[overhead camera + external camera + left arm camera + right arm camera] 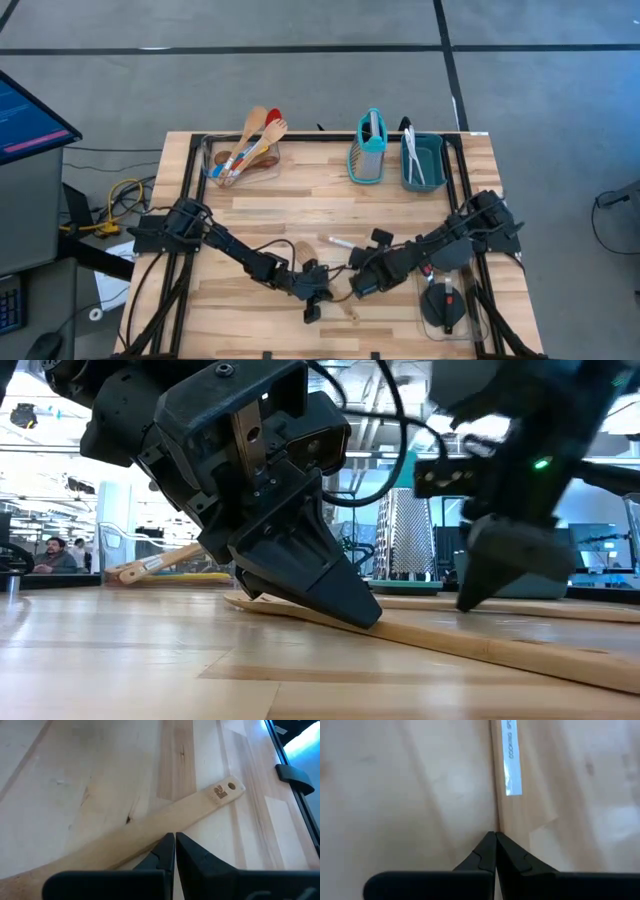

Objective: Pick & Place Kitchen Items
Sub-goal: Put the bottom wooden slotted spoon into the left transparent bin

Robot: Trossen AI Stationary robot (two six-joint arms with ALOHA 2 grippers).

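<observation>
a: where's the wooden spoon (150,827)?
b: flat on the table (400,215), near the front edge at the middle, lying between the two grippers. in the left wrist view its handle end has a small hole and a burnt-in mark.

a: and the left gripper (345,610)?
b: fingers pressed together, nothing between them. in the low view the tips sit down at the spoon's handle, on it or just against it; i cannot tell which.

a: the right gripper (470,598)?
b: also pinched closed and empty. its tips point down at the tabletop just beside the spoon's other end, with a second wooden utensil with a white label on its handle lying on the wood ahead of it.

a: how do the arms sit?
b: both reach in low from the side edges toward the front middle, elbows bent, wrists tilted down, so the two grippers end up near each other.

a: count the rest for me.
b: one clear container (215,160) at the back left with a bundle of wooden, red, blue and yellow utensils (250,145); too overlapped to count. one teal grater (370,150) upright at the back middle. one teal bin (435,165) just beside it holding metal cutlery. one more clear container (450,310) at the front right with a black utensil inside.
</observation>
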